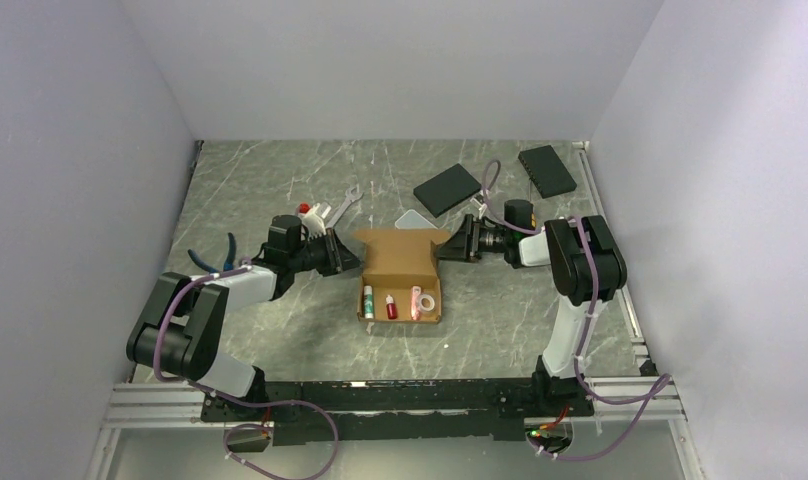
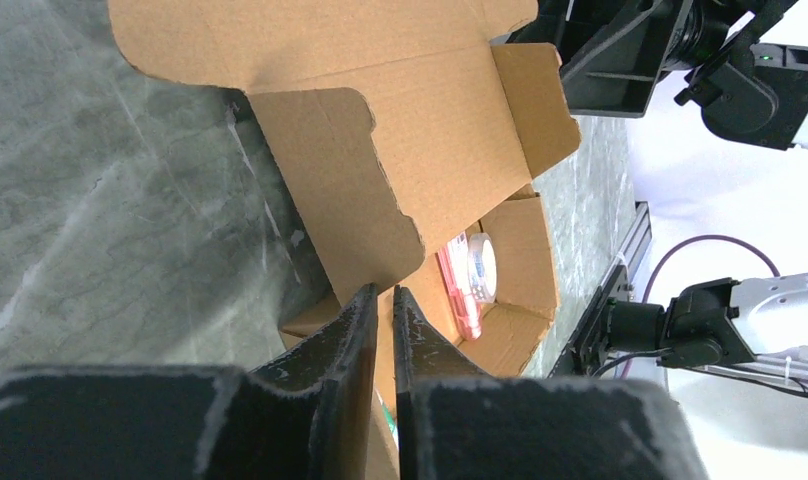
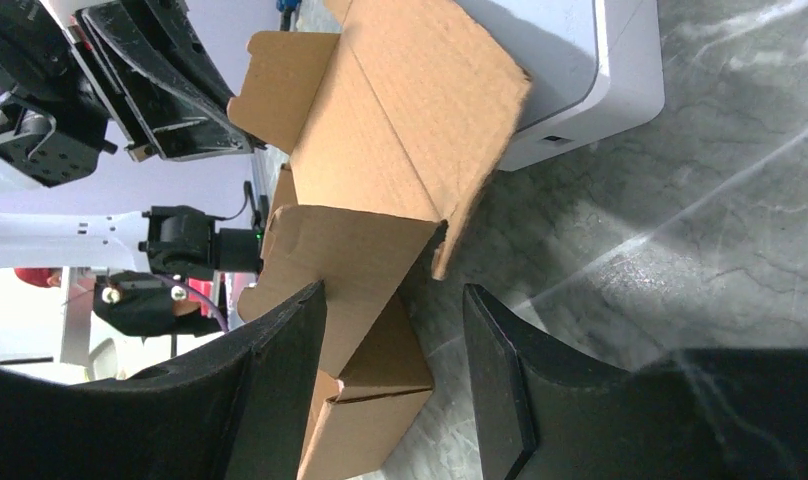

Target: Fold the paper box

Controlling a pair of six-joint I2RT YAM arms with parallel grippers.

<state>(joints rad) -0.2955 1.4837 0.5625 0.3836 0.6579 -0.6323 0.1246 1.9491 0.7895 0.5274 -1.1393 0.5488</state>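
Note:
The paper box [image 1: 398,262] is brown corrugated cardboard in the middle of the table, with its lid standing up at the back and its tray open toward me. My left gripper [image 1: 342,256] is at the box's left side. In the left wrist view its jaws [image 2: 383,292] are almost together, at the lower corner of the left side flap [image 2: 340,190]. My right gripper [image 1: 457,243] is at the box's right side and stands open [image 3: 395,292]. The right side flap [image 3: 350,250] sits between its fingers, close to the left finger [image 3: 280,370].
Inside the tray lie a green-capped bottle [image 1: 368,301], a red bottle [image 1: 391,306], a pink case [image 1: 416,302] and a tape roll [image 1: 429,299]. Behind the box are a translucent white case [image 1: 412,217] and two black slabs [image 1: 447,189] [image 1: 547,170]. A wrench [image 1: 346,203] and blue pliers [image 1: 220,255] lie to the left.

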